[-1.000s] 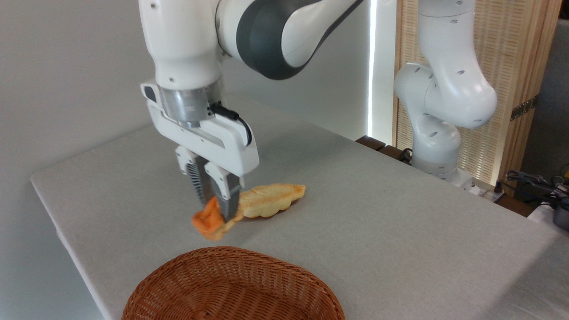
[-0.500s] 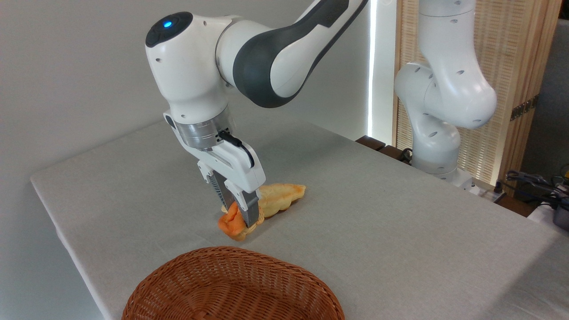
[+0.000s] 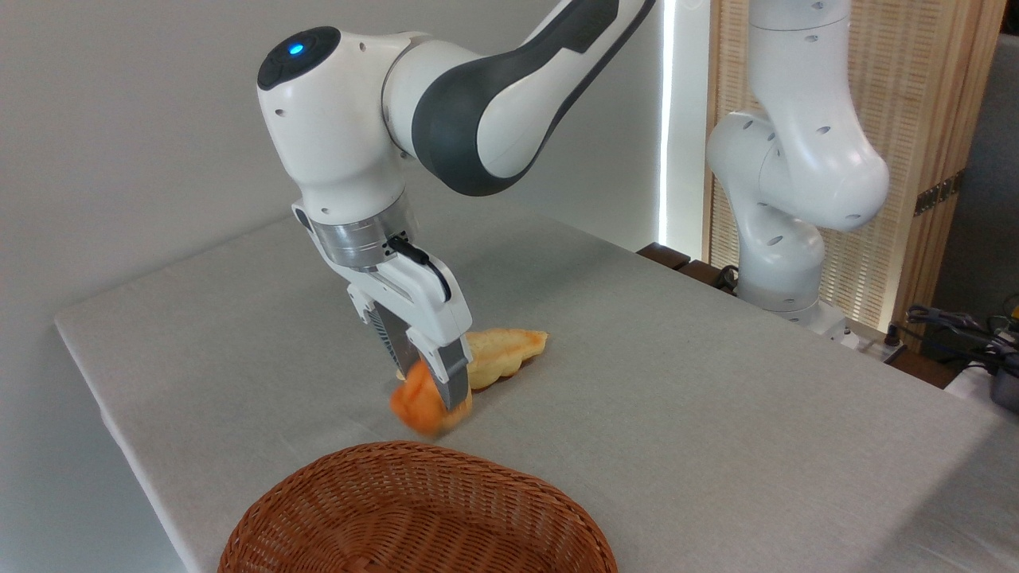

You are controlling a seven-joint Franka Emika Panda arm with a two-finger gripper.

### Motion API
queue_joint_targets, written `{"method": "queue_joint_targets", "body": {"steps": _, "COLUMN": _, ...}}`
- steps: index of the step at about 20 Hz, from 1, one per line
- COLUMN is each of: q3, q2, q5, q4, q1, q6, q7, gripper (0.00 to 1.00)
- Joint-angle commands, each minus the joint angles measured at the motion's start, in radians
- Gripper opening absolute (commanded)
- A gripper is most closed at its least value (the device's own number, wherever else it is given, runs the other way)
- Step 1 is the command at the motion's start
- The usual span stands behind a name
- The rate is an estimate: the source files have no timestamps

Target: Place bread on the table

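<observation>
The bread [image 3: 418,407], a small round orange bun, is blurred and sits low against the grey table [image 3: 677,382], just beyond the basket's far rim. My gripper [image 3: 438,394] is tilted, its tips pointing down and to the right, and its fingers [image 3: 450,380] are opening at the bun's right side. The front finger hides part of the bun. I cannot tell whether the bun's underside touches the cloth.
A flat, pale golden, leaf-shaped bread [image 3: 501,362] lies on the cloth directly behind the gripper, touching or nearly touching the bun. A brown wicker basket [image 3: 414,509] stands at the front edge. A second white robot arm stands at the table's far right.
Over the last second the gripper tilted and came down and to the right with the bun, reaching table level beside the flat bread. In the last half second it has barely shifted.
</observation>
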Motion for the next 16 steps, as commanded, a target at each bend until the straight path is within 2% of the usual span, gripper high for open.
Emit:
{"method": "queue_joint_targets", "body": {"steps": 1, "q3": 0.003, "q2": -0.007, "q5": 0.013, "q4": -0.007, "q1": -0.005, "q6": 0.008, "q7": 0.016, "gripper": 1.00}}
{"method": "queue_joint_targets", "body": {"steps": 4, "q3": 0.008, "q2": -0.019, "q5": 0.011, "q4": 0.021, "q1": -0.003, "q6": 0.008, "q7": 0.013, "gripper": 1.00}}
{"method": "queue_joint_targets", "body": {"steps": 10, "q3": 0.019, "q2": -0.047, "q5": 0.011, "q4": 0.179, "q1": 0.004, "q6": -0.009, "q7": 0.004, "gripper": 1.00}}
{"method": "queue_joint_targets", "body": {"steps": 16, "q3": 0.063, "q2": -0.067, "q5": 0.016, "q4": 0.185, "q1": 0.007, "q6": -0.069, "q7": 0.016, "gripper": 1.00}}
